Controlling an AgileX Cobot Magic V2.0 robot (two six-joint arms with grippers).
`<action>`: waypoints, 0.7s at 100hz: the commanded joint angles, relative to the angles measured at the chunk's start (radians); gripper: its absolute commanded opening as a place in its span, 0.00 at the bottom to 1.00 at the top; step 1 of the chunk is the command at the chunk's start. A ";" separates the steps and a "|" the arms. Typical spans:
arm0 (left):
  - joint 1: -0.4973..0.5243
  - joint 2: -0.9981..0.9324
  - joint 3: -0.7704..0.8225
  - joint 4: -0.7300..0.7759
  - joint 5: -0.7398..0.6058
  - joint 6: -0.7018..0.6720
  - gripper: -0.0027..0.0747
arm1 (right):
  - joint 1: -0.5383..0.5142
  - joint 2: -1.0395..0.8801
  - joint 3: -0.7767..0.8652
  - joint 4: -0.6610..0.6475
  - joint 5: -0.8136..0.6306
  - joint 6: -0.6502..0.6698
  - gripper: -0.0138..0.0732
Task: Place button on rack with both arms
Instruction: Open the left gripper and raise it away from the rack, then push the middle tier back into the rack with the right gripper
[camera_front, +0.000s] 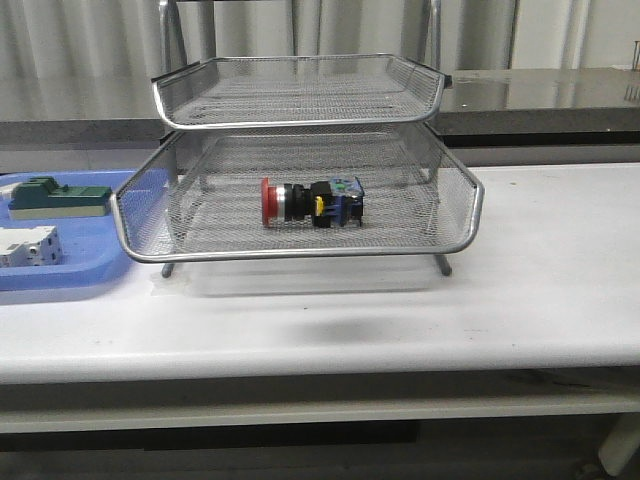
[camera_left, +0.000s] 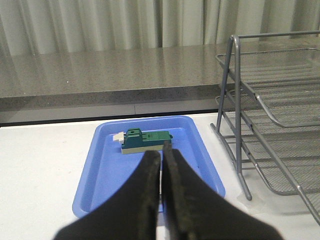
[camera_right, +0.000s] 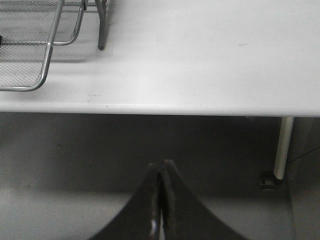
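Observation:
The button (camera_front: 311, 201) lies on its side in the lower tier of the silver wire-mesh rack (camera_front: 470, 205), red head to the left, yellow and blue-green rear parts to the right. No gripper shows in the front view. In the left wrist view my left gripper (camera_left: 161, 153) is shut and empty above the blue tray (camera_left: 105, 170), with the rack (camera_left: 260, 105) off to one side. In the right wrist view my right gripper (camera_right: 161, 165) is shut and empty, off the table's front edge (camera_right: 150, 107) over the floor. A corner of the rack (camera_right: 42, 65) shows there.
A flat blue plastic tray (camera_front: 85, 280) sits left of the rack and holds a green block (camera_front: 58, 197) and a white block (camera_front: 28, 245). The green block also shows in the left wrist view (camera_left: 147, 141). A grey counter (camera_front: 540, 95) runs behind the table. A table leg (camera_right: 282, 145) stands below the edge.

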 joint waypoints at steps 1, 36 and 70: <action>0.003 0.009 -0.027 -0.015 -0.081 -0.010 0.04 | -0.003 0.059 -0.024 0.037 -0.069 -0.052 0.08; 0.003 0.009 -0.027 -0.015 -0.081 -0.010 0.04 | -0.001 0.370 -0.073 0.339 -0.090 -0.295 0.08; 0.003 0.009 -0.027 -0.015 -0.081 -0.010 0.04 | 0.201 0.618 -0.151 0.373 -0.205 -0.328 0.08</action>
